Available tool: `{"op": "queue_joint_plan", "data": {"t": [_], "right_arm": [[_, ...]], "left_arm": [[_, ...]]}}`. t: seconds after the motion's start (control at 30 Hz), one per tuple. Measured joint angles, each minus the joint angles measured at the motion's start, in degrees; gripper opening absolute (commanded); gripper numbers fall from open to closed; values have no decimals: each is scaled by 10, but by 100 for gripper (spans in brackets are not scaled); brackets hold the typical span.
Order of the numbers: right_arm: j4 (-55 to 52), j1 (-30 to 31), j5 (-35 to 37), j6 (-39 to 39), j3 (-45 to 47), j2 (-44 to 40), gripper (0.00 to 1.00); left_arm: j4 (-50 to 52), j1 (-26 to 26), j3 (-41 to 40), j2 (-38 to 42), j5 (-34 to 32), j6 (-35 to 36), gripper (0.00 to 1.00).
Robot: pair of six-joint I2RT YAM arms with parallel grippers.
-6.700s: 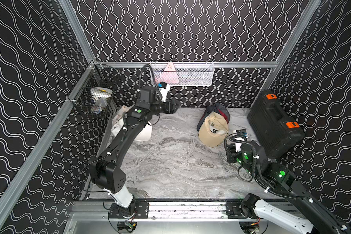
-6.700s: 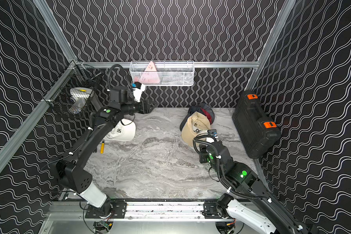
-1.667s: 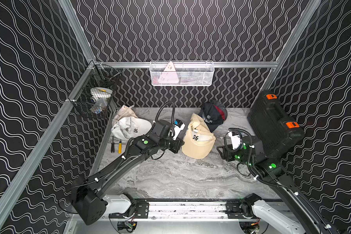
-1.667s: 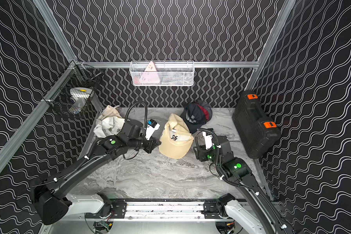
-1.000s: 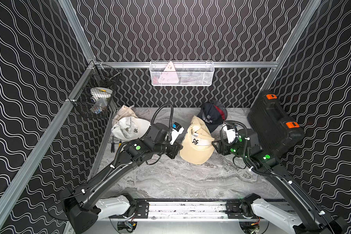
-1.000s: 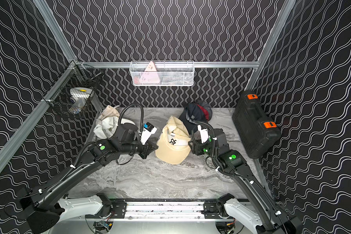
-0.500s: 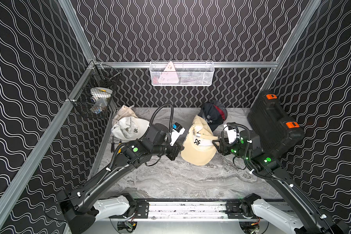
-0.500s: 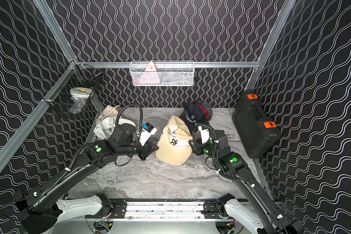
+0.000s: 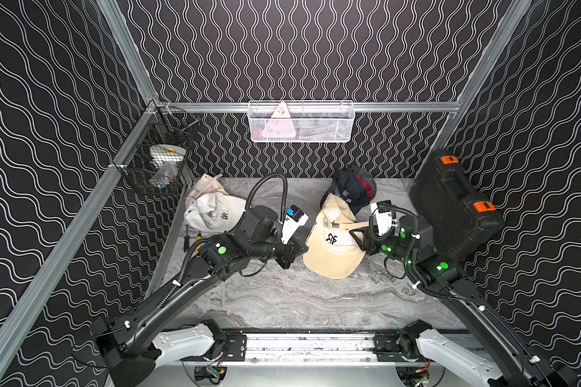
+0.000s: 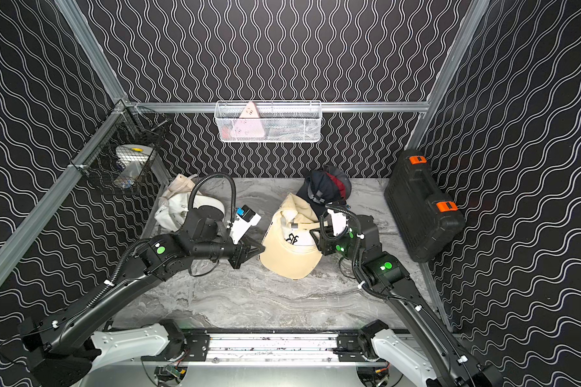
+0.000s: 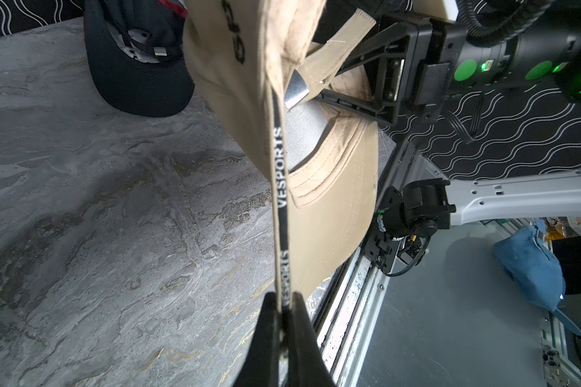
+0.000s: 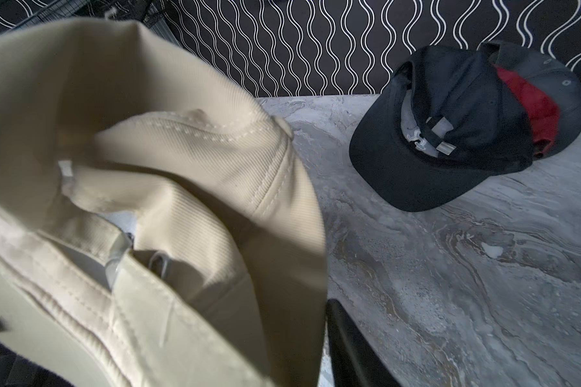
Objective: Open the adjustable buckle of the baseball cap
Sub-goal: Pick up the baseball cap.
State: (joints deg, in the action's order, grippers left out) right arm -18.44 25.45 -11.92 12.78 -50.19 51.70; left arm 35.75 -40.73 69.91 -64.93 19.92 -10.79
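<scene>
Left gripper (image 11: pixel 284 311) clamps the tan cap (image 9: pixel 332 258) by its edge. Right gripper (image 11: pixel 319 85) straddles the strap (image 11: pixel 329 57); whether it grips cannot be told. Navy cap (image 9: pixel 349 187) lies just beyond, and the black case (image 9: pixel 450 201) stands right.

Beige cap (image 9: pixel 332 261), navy cap (image 9: pixel 349 187), white cap (image 9: pixel 212 214), grey marbled table (image 9: pixel 299 301)

Grey marble table (image 9: pixel 282 301): white cap (image 9: pixel 215 214) far left, navy cap (image 9: pixel 351 187) at the back right of centre, black case (image 9: pixel 450 204) at the right edge.
</scene>
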Motion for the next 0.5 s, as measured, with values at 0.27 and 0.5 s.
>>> {"op": "queue_joint_plan", "data": {"t": [0.27,0.5], "right_arm": [[14,0,-6,7,4,-6,47],[30,0,-18,14,-2,0,46]], "left_arm": [[-2,-5,-11,0,13,0,0],[-3,-14,-18,0,13,0,0]]}}
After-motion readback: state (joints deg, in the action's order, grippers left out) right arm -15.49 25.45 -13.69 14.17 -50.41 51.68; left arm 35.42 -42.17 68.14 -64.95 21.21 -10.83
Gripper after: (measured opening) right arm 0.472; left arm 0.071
